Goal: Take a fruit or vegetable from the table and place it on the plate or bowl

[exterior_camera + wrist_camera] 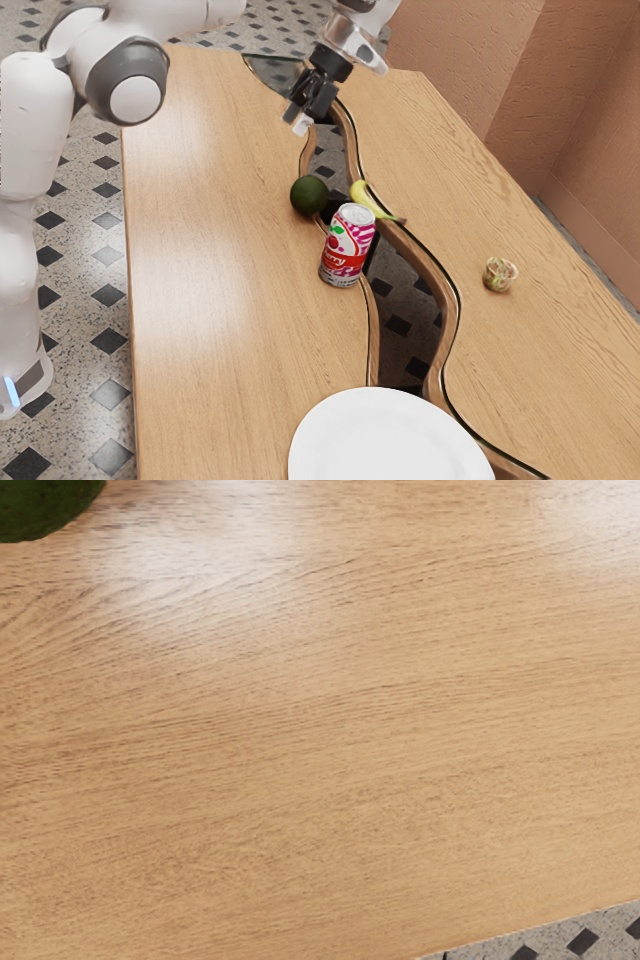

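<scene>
Avocado: a dark green, rounded avocado (309, 193) is seen on the light wooden counter (200, 300), at the edge of the dark winding gap that splits the top.
Avocado to hand: the avocado lies apart from the black two-finger hand (303, 118), on the camera's side of it in the exterior view; no contact is made.
Wrist view: a part of the avocado (40, 500) is caught at one corner, with bare counter (320, 730) under the hand and checkered floor (560, 945) at the opposite corner.
Hand: it is held above the counter by the gap, fingers spread, and nothing is gripped.
Banana: a yellow curved banana (372, 200) is found just beside the avocado, across the gap.
Plate: a round white plate (390, 440) is set at the near end of the counter, well apart from both fruits.
Can: a pink and white drink can (346, 245) stands upright between the fruits and the plate, near the avocado.
Small object: a pale, greenish round thing (500, 273) is seen toward the exterior view's right; its kind cannot be told.
</scene>
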`<action>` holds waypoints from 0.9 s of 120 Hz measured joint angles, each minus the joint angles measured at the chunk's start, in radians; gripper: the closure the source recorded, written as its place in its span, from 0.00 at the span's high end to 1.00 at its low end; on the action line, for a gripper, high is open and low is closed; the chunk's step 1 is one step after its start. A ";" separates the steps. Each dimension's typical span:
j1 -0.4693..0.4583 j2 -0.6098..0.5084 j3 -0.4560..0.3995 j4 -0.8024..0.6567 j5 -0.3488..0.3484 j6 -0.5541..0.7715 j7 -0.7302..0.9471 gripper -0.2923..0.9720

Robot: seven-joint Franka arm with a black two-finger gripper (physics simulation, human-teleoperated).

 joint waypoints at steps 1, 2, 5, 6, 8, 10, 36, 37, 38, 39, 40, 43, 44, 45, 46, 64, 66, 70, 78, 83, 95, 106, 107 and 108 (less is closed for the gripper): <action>0.001 0.001 0.001 -0.004 -0.002 0.023 0.015 0.77; 0.002 0.002 0.001 -0.007 -0.004 0.044 0.029 0.77; 0.004 0.004 0.003 -0.015 -0.009 0.104 0.072 0.77; 0.005 0.004 0.003 -0.017 -0.011 0.123 0.086 0.77; 0.005 0.005 0.004 -0.019 -0.014 0.157 0.113 0.77; 0.006 0.005 0.004 -0.021 -0.016 0.189 0.139 0.77; -0.037 -0.029 -0.056 0.160 0.053 0.421 0.424 0.77; -0.043 -0.029 -0.073 0.178 0.062 0.427 0.433 0.77; -0.051 -0.027 -0.088 0.193 0.070 0.433 0.443 0.77; -0.056 -0.019 -0.108 0.206 0.077 0.440 0.454 0.77; -0.062 -0.012 -0.125 0.217 0.084 0.446 0.464 0.77; -0.074 0.037 -0.181 0.242 0.103 0.471 0.496 0.77; -0.078 0.056 -0.197 0.248 0.109 0.480 0.507 0.77; -0.081 0.076 -0.210 0.253 0.114 0.490 0.518 0.77; -0.083 0.093 -0.221 0.257 0.119 0.499 0.529 0.77; -0.060 0.330 -0.289 0.282 0.177 0.656 0.701 0.77; -0.059 0.340 -0.290 0.283 0.183 0.668 0.717 0.77; -0.057 0.355 -0.291 0.283 0.192 0.691 0.750 0.76; -0.032 0.372 -0.292 0.284 0.206 0.726 0.811 0.76; -0.017 0.383 -0.292 0.284 0.211 0.743 0.846 0.76; -0.002 0.418 -0.292 0.271 0.217 0.772 0.921 0.76; 0.051 0.455 -0.292 0.265 0.220 0.790 0.981 0.76; 0.055 0.457 -0.292 0.265 0.220 0.791 0.986 0.76; 0.059 0.459 -0.292 0.264 0.220 0.792 0.991 0.75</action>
